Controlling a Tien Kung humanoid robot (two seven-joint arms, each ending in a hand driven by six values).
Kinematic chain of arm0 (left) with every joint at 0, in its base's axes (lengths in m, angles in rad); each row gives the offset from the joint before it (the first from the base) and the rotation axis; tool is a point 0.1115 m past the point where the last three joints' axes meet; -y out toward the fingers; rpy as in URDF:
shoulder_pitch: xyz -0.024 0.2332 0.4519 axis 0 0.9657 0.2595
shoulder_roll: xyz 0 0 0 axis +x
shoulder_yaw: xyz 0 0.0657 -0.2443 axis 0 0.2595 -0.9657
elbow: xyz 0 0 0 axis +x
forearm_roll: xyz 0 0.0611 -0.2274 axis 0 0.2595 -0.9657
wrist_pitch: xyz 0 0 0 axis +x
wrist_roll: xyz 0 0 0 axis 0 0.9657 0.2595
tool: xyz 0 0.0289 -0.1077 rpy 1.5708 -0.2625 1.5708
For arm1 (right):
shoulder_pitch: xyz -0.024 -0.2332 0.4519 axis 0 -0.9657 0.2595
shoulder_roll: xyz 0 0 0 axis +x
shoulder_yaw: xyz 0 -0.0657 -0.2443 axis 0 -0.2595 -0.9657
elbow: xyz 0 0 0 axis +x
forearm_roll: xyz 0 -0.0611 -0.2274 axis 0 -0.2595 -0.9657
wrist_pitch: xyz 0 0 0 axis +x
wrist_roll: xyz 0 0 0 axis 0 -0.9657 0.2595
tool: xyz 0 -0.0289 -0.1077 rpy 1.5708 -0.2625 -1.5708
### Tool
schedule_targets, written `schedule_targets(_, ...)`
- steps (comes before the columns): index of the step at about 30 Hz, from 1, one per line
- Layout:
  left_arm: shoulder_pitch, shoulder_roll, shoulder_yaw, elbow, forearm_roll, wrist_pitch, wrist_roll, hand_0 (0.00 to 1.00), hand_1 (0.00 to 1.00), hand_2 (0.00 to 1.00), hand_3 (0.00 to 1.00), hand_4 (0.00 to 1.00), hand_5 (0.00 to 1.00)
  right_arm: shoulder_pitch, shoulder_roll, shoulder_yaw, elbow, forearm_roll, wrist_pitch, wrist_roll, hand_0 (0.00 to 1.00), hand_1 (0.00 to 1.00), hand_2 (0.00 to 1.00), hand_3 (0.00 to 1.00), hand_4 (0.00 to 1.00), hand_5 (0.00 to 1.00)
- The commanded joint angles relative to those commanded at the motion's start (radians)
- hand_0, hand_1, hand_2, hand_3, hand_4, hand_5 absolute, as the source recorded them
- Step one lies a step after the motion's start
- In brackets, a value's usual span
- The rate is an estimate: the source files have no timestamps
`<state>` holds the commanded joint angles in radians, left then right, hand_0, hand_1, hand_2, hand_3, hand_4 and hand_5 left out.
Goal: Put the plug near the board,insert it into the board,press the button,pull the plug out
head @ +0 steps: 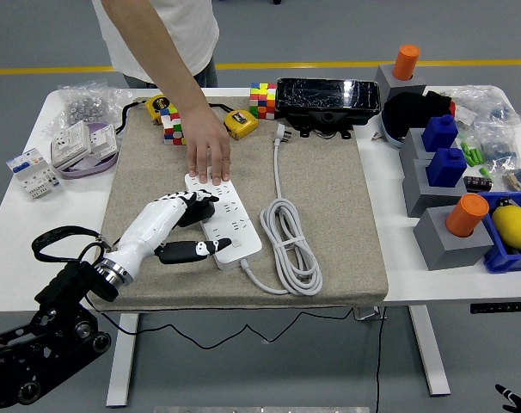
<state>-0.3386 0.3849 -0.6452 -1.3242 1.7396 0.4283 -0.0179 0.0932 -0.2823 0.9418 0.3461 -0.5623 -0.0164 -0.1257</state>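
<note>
Plug [190,212] pinched in left hand [185,228] over board [224,220]; misaligned prongs may jam or shove the strip despite the person's hand [209,157].

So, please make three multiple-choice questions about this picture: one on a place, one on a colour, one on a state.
1. Where does the power strip lie?
A. on the grey mat
B. in the blue bin
C. on the floor

2. What colour is the coiled cable?
A. red
B. white
C. green

3. What does the person's hand do?
A. lifts a cube
B. presses on the strip's far end
C. holds the cable's plug

Answers: 1 A, the strip rests on the mat. 2 B, the coil is white. 3 B, the fingertips press on the strip, while the left hand reaches over it.
</note>
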Motion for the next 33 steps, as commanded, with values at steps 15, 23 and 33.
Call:
schedule_targets(15,-0.030,-0.001,0.026,0.004,0.022,-0.010,0.025,0.807,0.836,0.830,0.757,0.920,0.688,0.001,0.002,-0.001,0.000,0.003,0.000,0.000,0.582,0.672,0.685,0.617,0.980,0.522)
schedule_targets(23,-0.049,-0.012,0.061,0.012,-0.003,-0.024,0.039,0.801,0.824,0.828,0.755,0.921,0.694,0.002,0.003,-0.004,0.001,0.004,-0.001,0.001,0.582,0.672,0.685,0.617,0.979,0.522)
schedule_targets(33,-0.073,-0.028,0.089,0.020,-0.031,-0.028,0.040,0.776,0.800,0.813,0.751,0.923,0.700,0.003,0.003,-0.004,0.002,0.007,-0.001,0.001,0.582,0.672,0.685,0.618,0.979,0.521)
